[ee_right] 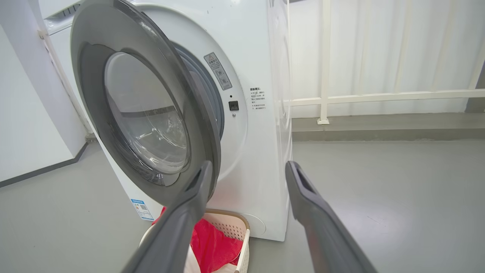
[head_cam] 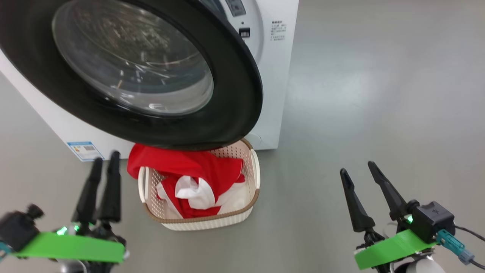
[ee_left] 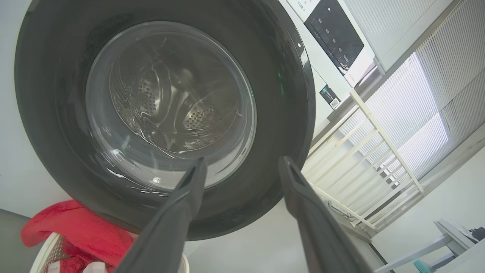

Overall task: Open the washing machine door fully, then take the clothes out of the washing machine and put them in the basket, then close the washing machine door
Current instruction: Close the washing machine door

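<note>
— What's standing on your smooth grey floor [head_cam: 379, 113]?
— The big white boxy washing machine [head_cam: 274, 94]. Just in front of its base, you have the small cream-white perforated plastic basket [head_cam: 212, 223] with a brown woven-look rim, sitting flat.

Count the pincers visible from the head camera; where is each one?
2. The left pincer is at lower left, just left of the basket; the right pincer is at lower right, above the grey floor. Both stand open, holding nothing.

The washing machine [ee_right: 265, 170] bears printed labels [ee_right: 257, 99], none legible.
</note>
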{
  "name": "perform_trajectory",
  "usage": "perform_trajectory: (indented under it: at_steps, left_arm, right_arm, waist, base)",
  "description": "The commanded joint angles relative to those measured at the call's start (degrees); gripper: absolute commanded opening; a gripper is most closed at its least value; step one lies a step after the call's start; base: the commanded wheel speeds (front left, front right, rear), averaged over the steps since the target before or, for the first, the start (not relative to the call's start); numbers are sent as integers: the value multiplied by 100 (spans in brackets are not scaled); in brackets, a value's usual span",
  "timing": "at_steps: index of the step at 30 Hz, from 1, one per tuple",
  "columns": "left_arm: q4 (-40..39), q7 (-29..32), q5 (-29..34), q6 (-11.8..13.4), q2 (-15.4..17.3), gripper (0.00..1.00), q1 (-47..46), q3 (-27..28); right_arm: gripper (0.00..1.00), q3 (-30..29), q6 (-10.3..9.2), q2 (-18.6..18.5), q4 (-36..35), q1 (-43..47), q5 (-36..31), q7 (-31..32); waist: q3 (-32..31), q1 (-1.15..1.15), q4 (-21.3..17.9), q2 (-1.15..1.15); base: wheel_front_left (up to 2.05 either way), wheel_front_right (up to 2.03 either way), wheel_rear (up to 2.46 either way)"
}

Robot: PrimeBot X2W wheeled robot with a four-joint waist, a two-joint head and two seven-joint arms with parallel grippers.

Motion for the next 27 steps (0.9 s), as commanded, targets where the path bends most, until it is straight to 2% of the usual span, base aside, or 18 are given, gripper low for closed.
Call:
perform_trajectory:
  at_steps: [1, 13, 16, 23, 27]
  left_arm:
    - [-116, -118, 259, -35, 165, 100, 55, 79]
    - [151, -720, 2182, 220, 471, 100, 624, -393]
    - [129, -759, 2384, 229, 415, 100, 683, -367]
    - [47, -782, 3298, 342, 176, 100, 965, -126]
    - [58, -783, 3595, 248, 9, 100, 1091, -6]
  right_arm:
    - [100, 44, 26, 4, -163, 21, -71, -37]
    - [100, -205, 26, 4, -408, 545, -50, -37]
    - [100, -212, 26, 4, -507, 603, -44, -37]
    - [100, -294, 26, 4, -731, 762, -40, -37]
    - [100, -326, 26, 4, -757, 836, -51, -37]
  waist:
    - [-222, 0, 66, 0]
    - [-742, 0, 115, 0]
    - [-779, 0, 118, 0]
    - [-876, 0, 133, 0]
    - [-891, 0, 155, 0]
  base:
    - [0, 0, 0]
    - [0, 0, 0]
    - [0, 0, 0]
    - [0, 0, 0]
    - [0, 0, 0]
